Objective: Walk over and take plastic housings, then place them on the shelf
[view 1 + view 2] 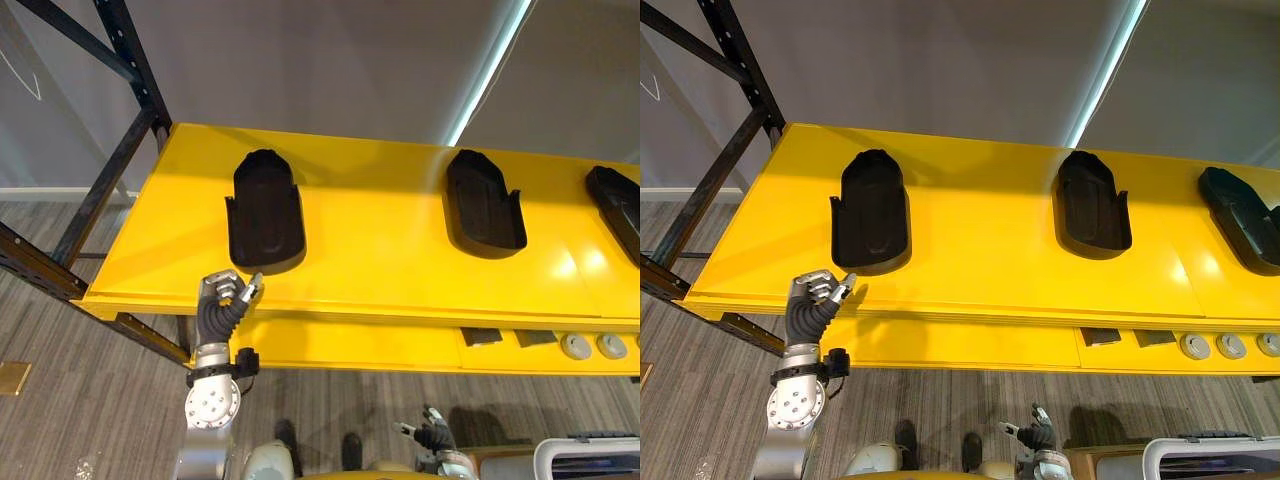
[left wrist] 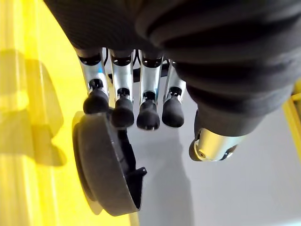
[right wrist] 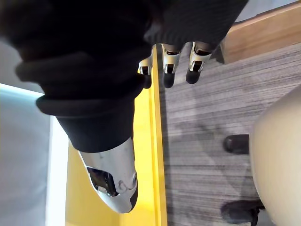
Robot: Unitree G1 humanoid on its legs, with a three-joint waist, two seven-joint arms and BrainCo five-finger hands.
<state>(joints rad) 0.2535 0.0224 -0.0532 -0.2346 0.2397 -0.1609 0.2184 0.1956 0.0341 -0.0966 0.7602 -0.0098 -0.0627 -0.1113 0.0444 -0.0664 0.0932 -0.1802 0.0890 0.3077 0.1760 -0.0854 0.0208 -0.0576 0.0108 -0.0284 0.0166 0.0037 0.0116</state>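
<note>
Housing [image 1: 266, 212] is lying at twelve o'clock of left hand [image 1: 225, 298], long axis running twelve-to-six; fingers [image 2: 148, 101] are hanging loosely spread, empty.

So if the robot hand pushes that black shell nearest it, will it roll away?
Probably not: the black housing lies flat on the yellow shelf, so it would likely slide. Its thin moulded walls suggest it's stiff and light.
</note>
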